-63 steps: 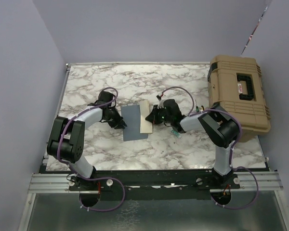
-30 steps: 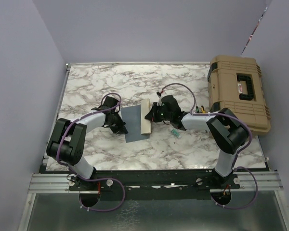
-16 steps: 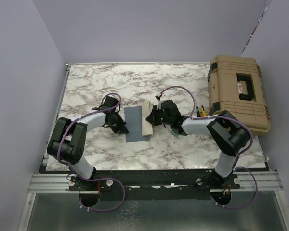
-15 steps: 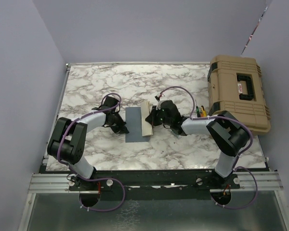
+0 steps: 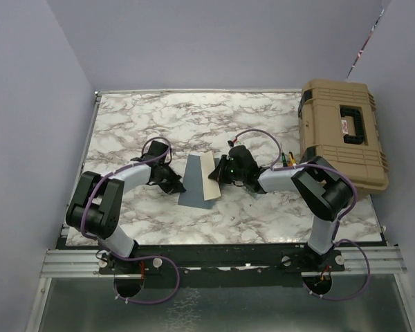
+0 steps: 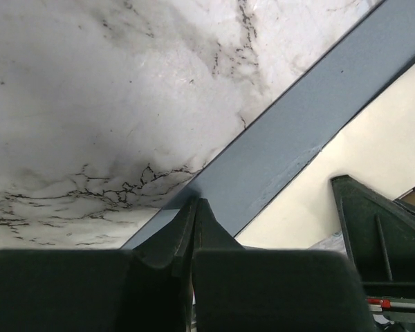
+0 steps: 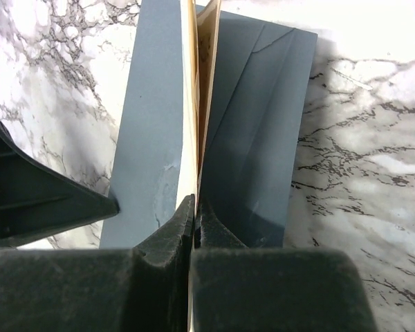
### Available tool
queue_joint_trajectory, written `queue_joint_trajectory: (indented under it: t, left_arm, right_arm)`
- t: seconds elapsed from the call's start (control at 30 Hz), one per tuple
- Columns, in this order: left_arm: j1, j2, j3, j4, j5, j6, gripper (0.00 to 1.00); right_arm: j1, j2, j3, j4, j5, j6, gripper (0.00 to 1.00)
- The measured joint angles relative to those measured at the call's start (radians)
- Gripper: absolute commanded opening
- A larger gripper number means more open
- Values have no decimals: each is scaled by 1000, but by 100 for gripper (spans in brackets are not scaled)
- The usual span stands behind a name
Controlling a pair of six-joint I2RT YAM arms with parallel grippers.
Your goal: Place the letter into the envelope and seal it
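On the white marble-patterned table (image 5: 159, 117) we see the left gripper (image 5: 176, 185) resting fully closed on the left edge of the flat slate blue-grey paper envelope (image 5: 194, 185) at the centre, while the right gripper (image 5: 219, 177), equally tight, clamps the tan, brown-bordered paper letter (image 5: 212, 183), tilted on edge along the envelope's right side.

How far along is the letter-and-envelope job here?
Done: the letter is gripped. In hand: the right claw, shut on the letter, holds it tilted against the envelope, whose edge the left claw rests on. Remaining: tan paper shows outside the envelope in the top view, so insertion is unfinished and sealing has not started.
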Motion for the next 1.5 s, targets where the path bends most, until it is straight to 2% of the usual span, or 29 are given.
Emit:
queue_joint_trajectory:
  t: [0.1, 0.23, 0.33, 0.43, 0.73, 1.0, 1.5]
  left_arm:
    - [0, -11, -11, 7, 0, -15, 2]
    - [0, -32, -10, -8, -19, 3, 36]
    - [0, -68, -6, -45, -54, 32, 53]
    - [0, -125, -2, -78, -90, 77, 61]
    - [-2, -117, 2, -125, -79, 222, 60]
    - [-18, -68, 37, -142, -76, 293, 59]
    - [-42, -10, 82, -138, -55, 307, 54]
  right_arm:
    - [-2, 0, -2, -5, 3, 38, 0]
    - [-2, -34, -42, -2, 27, 60, 0]
    - [-2, -88, -71, -14, 40, 67, 0]
    - [-2, -132, -76, -32, 39, 74, 0]
    - [-42, -254, -99, -148, -50, 90, 0]
    - [-80, -242, -112, -229, -135, 124, 0]
    - [-103, -228, -132, -298, -168, 195, 0]
